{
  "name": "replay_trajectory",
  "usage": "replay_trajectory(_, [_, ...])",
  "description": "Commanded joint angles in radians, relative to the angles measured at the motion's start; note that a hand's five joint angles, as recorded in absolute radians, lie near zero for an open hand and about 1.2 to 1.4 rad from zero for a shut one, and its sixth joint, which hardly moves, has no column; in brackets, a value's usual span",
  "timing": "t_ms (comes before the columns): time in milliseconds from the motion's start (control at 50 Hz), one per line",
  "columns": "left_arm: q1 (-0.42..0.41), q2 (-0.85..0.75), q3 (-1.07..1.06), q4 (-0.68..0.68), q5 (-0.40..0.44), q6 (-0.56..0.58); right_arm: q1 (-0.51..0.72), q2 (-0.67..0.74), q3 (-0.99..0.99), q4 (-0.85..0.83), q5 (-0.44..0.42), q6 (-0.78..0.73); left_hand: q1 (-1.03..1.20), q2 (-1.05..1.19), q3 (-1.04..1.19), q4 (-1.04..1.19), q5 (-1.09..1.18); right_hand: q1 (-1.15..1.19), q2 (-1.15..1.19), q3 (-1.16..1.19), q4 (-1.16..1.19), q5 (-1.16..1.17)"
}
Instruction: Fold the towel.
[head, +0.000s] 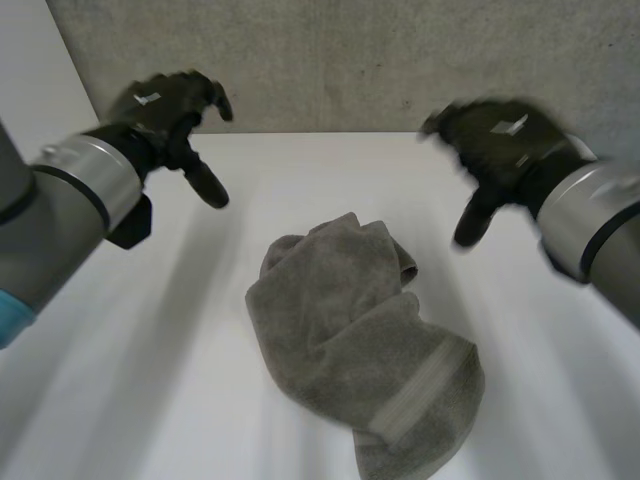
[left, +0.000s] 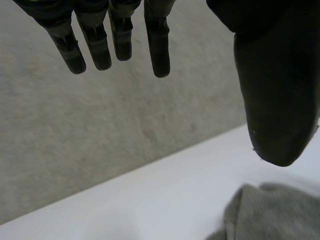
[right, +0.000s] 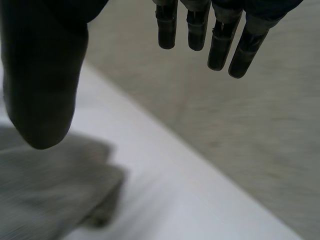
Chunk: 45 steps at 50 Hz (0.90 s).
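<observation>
A grey-brown towel (head: 360, 340) lies crumpled in a loose heap on the white table (head: 150, 400), with a paler woven band near its front end. My left hand (head: 170, 110) hovers above the table at the far left, open, fingers straight and thumb pointing down, holding nothing. My right hand (head: 495, 140) hovers at the far right, also open and holding nothing. Both hands are clear of the cloth. In the left wrist view a towel (left: 272, 212) corner lies below my thumb (left: 275, 100). In the right wrist view the towel (right: 50, 195) lies beneath the thumb (right: 42, 85).
A grey speckled wall (head: 350, 60) rises behind the table's far edge. Bare tabletop surrounds the towel on both sides.
</observation>
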Motion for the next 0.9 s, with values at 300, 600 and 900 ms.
replay_trajectory(300, [0.004,-0.346,-0.034,0.033,0.168,0.481,0.277,0.258,0.124,0.070,-0.113,-0.217,-0.069,-0.054,-0.061,-0.058,-0.033,-0.044,-0.083,-0.070,-0.086,-0.067])
replay_trajectory(600, [-0.013,-0.435,-0.042,0.048,0.172,0.485,0.303,0.381,0.161,-0.124,0.011,-0.246,-0.054,-0.040,-0.046,-0.044,-0.018,0.192,0.154,0.166,0.150,0.169])
replay_trajectory(900, [-0.028,-0.472,-0.048,0.057,0.171,0.485,0.297,0.401,0.193,-0.180,0.018,-0.354,-0.013,0.002,-0.005,-0.003,0.023,1.017,0.979,0.991,0.975,0.994])
